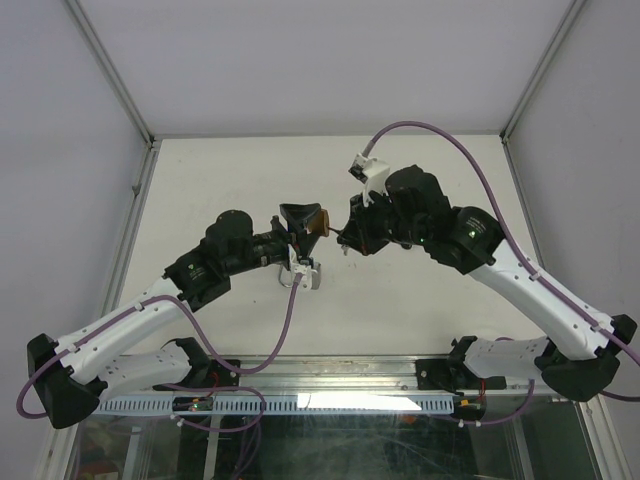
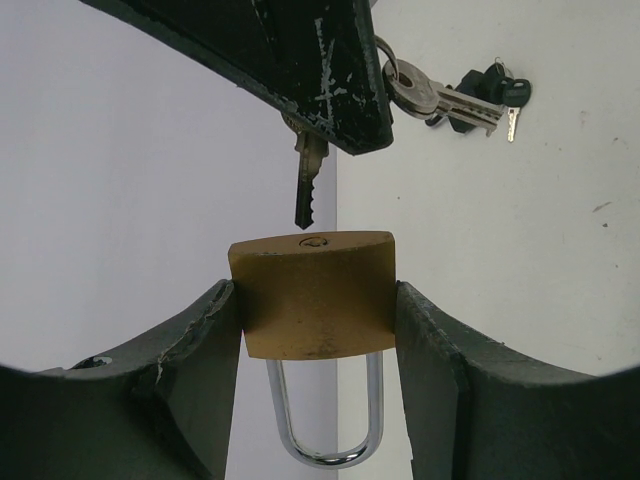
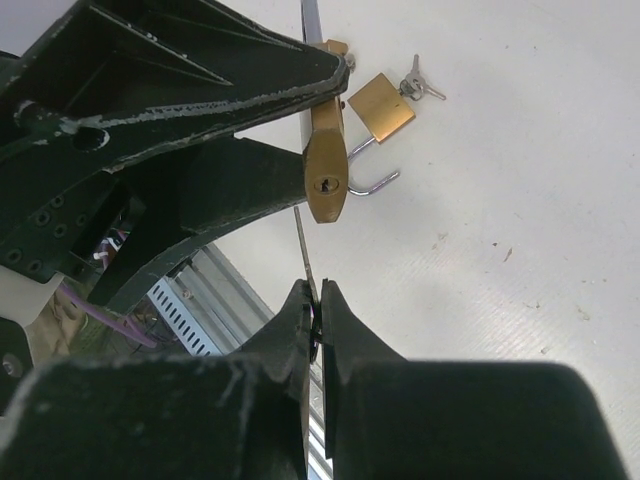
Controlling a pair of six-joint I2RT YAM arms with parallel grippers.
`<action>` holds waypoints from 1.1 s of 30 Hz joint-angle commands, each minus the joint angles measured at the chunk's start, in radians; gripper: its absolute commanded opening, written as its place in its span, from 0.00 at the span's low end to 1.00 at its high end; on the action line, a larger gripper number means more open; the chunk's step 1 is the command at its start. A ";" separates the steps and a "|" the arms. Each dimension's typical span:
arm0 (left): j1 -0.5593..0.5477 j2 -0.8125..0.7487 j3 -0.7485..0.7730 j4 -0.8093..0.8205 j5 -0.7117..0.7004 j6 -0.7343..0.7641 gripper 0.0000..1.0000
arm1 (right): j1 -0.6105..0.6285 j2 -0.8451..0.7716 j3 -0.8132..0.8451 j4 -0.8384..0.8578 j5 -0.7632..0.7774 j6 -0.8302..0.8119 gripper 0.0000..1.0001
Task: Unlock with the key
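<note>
Key (image 2: 308,190) hangs just above padlock (image 2: 315,300) in left pincer (image 2: 316,330).

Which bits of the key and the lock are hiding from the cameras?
- Left wrist view: head of the key, tucked inside the right claw.
- Top view: the padlock, tiny and mostly covered by the left claw.
- Right wrist view: the key's teeth, since it shows edge-on.

The top camera looks down from above and behind both arms, taking in the whole desk (image 1: 400,315) from afar. The left wrist camera peers closely past the left hand (image 2: 315,300) at the padlock (image 2: 312,315). The right wrist camera looks along the right hand (image 3: 315,300) toward it. Both wrist views share the padlock and the key (image 2: 308,190).
</note>
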 commanded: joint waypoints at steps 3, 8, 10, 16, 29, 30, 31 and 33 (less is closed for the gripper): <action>0.004 -0.014 0.068 0.134 0.029 0.004 0.00 | 0.003 0.006 0.033 0.060 0.034 -0.023 0.00; 0.002 -0.015 0.067 0.130 0.026 -0.010 0.00 | 0.003 0.000 0.023 0.066 0.060 -0.028 0.00; 0.001 -0.014 0.068 0.132 0.029 -0.009 0.00 | 0.003 0.000 0.022 0.070 0.065 -0.026 0.00; -0.001 -0.014 0.069 0.133 0.032 -0.010 0.00 | 0.003 0.010 0.019 0.082 0.059 -0.027 0.00; -0.004 -0.015 0.069 0.136 0.028 -0.010 0.00 | 0.003 0.017 0.004 0.082 0.054 -0.029 0.00; -0.005 -0.014 0.068 0.136 0.028 -0.010 0.00 | 0.003 0.016 0.000 0.079 0.053 -0.029 0.00; -0.005 -0.014 0.069 0.137 0.027 -0.010 0.00 | 0.003 0.016 -0.004 0.076 0.053 -0.028 0.00; -0.005 -0.013 0.068 0.138 0.027 -0.011 0.00 | 0.003 0.015 -0.009 0.068 0.053 -0.029 0.00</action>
